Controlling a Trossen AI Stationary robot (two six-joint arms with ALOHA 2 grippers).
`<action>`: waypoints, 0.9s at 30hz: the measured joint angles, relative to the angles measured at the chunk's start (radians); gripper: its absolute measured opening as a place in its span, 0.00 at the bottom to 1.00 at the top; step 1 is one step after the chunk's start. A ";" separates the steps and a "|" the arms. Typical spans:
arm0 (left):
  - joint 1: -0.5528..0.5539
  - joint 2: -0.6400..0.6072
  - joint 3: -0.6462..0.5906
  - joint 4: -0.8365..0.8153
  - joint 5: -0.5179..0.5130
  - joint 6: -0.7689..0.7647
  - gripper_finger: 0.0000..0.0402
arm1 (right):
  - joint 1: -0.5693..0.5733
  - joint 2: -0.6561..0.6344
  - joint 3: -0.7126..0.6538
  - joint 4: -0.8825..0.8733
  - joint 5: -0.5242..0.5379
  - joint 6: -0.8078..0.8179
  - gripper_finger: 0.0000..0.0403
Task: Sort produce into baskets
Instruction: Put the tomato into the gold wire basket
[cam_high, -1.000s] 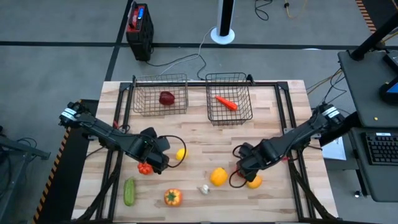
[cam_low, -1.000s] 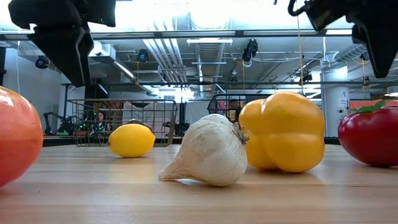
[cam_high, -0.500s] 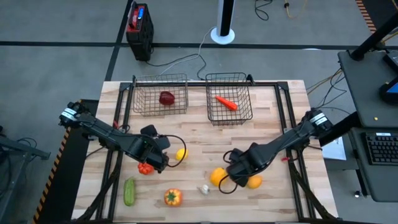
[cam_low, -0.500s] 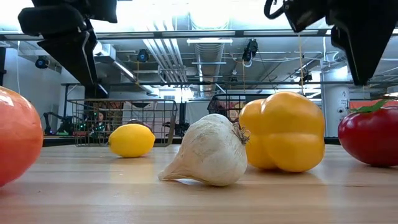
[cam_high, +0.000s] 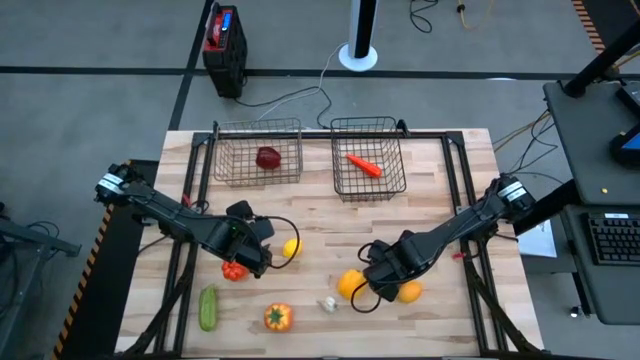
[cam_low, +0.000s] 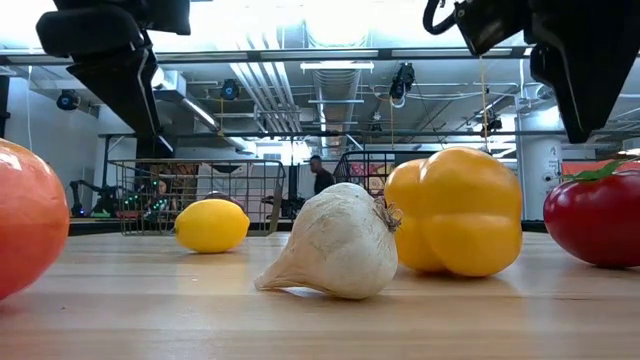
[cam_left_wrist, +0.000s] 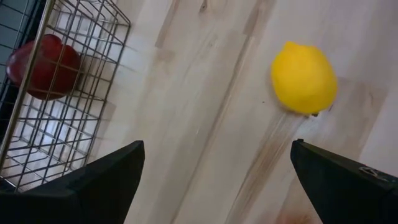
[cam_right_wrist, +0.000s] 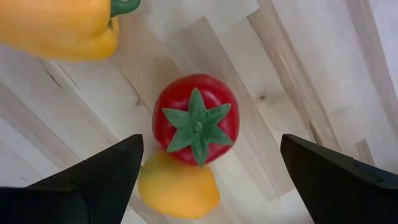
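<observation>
The wooden table (cam_high: 440, 200) fills the middle of the high view, and the two wire baskets (cam_high: 258, 152) sit side by side along its upper edge; the left one holds a dark red apple (cam_high: 268, 158) and the right basket (cam_high: 367, 158) a carrot (cam_high: 362, 165). The rest of the produce lies loose across the lower half of the frame: a cucumber (cam_high: 208, 307) at lower left, an orange pepper (cam_high: 277, 317) beside it, a yellow pepper (cam_high: 350, 285) at lower centre, a lemon (cam_high: 290, 248), and a small white garlic (cam_high: 328, 304). The right gripper (cam_high: 378, 282) hovers low at lower centre with its fingers spread wide, and its wrist view shows a red tomato (cam_right_wrist: 196, 119) with a green star-shaped calyx centred between them, touching an orange fruit (cam_right_wrist: 177, 186) and lying near the yellow pepper. To take it cleanly, I judge the fingers should drop straight down on either side of the tomato's widest part, keeping clear of the orange so it is not nudged or pinched along with it, then close gently because the round, glossy skin could squirt out. The left gripper (cam_high: 258, 258) waits over the left-centre of the table, fingers also spread, the lemon just ahead of it and a red pepper (cam_high: 233, 270) beside it.
</observation>
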 joint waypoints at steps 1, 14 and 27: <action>0.000 0.000 0.000 0.001 0.000 -0.005 0.96 | 0.000 0.005 -0.001 0.008 -0.001 0.000 0.93; 0.000 0.000 0.000 0.005 0.001 -0.031 0.96 | 0.000 0.036 -0.047 0.035 -0.026 0.011 0.93; 0.000 0.000 0.000 0.009 0.001 -0.031 0.96 | 0.000 0.034 -0.146 0.192 -0.056 0.018 0.93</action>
